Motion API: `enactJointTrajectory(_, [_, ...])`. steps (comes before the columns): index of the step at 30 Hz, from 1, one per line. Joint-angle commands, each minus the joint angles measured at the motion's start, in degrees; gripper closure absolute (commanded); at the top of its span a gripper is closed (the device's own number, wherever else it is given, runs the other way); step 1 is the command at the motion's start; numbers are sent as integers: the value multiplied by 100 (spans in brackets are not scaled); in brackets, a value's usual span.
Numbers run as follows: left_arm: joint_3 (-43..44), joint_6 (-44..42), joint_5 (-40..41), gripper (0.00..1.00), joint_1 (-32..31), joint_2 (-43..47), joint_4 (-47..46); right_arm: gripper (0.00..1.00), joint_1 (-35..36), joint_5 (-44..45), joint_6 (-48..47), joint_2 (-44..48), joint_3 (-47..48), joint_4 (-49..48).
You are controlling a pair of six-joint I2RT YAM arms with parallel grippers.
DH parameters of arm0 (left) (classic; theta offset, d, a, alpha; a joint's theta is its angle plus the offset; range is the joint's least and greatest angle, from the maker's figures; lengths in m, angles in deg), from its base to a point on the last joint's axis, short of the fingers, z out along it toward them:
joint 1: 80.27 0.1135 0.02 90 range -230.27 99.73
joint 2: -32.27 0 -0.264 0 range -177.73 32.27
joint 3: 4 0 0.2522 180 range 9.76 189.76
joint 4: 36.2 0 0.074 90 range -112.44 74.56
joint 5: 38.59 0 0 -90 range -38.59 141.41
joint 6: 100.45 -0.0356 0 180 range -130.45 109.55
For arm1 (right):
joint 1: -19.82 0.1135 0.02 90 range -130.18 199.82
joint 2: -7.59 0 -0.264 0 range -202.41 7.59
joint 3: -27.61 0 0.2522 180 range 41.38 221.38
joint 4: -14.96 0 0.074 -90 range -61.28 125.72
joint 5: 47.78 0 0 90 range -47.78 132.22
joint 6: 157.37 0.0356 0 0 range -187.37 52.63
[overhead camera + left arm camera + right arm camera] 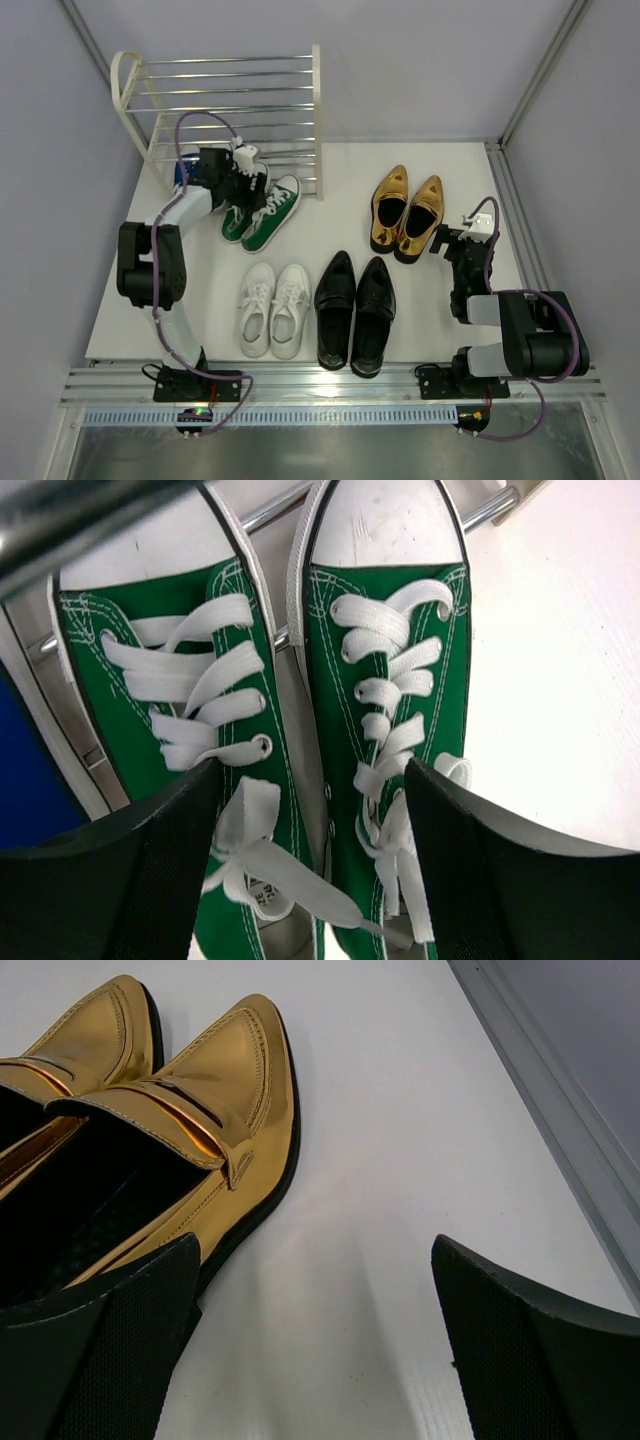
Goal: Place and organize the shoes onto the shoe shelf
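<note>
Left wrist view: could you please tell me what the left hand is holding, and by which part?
Nothing is held: the left hand stands open over the green sneakers.

— Where does the left arm (150,265) sit?
— It stretches toward the upper left of the top view, elbow bent. The left gripper (312,770) faces down, its fingers (130,870) parted.
— And the right arm (530,335)?
— It is folded at the lower right, and the right gripper (316,1242) is spread wide.
</note>
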Motion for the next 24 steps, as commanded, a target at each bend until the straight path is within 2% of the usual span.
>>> enactJointTrajectory(1, [-380, 22, 184, 27, -18, 729, -864, 3, 5, -2, -34, 43, 36, -437])
enactJointTrajectory(8, [-2076, -146, 668, 24, -26, 1951, -2042, 3, 5, -11, -34, 43, 36, -437])
enactJointTrajectory(12, [-2920, -75, 519, 23, -26, 2347, -2509, 3, 5, -2, -43, 43, 36, -437])
enactJointTrajectory(18, [-3237, -233, 255, 28, -26, 2120, -2798, 3, 5, -11, -43, 43, 27, -437])
enactJointTrajectory(24, [-2974, -391, 317, 34, -18, 1575, -3027, 2, 5, -2, -34, 43, 27, -437])
